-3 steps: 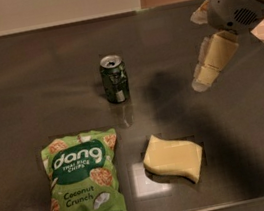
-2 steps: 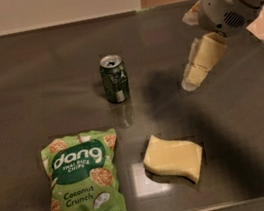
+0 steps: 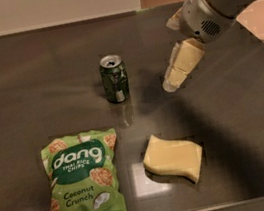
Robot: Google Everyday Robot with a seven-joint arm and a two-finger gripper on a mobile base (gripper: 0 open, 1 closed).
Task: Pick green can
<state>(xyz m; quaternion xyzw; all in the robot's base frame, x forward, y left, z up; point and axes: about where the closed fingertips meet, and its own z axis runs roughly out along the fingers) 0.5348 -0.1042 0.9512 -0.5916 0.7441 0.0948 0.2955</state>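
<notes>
Green can (image 3: 114, 79) stands upright on the dark surface (image 3: 31, 79), left of centre toward the far side, pull-tab top facing up, well apart from anything else. Nearer the camera lie a light green chip bag (image 3: 84, 182) and, to its right, a yellow sponge (image 3: 174, 157); neither touches the can. Handling estimate: a thin metal can, stiff enough for a firm squeeze but likely to dent if over-clamped. The wall is smooth and probably slick, and the can may be light if empty (the opening looks dark; contents cannot be judged). It tips easily if nudged near the rim. Best hold, in my judgement, is across the cylindrical wall at about mid-height, coming in from the side, with nothing standing close by it. End effector (image 3: 179, 69) hangs to the right of the can at roughly can height, angled down and to the left, its tip well above the surface. It is apart from the can, touches nothing and carries nothing. It is released.
</notes>
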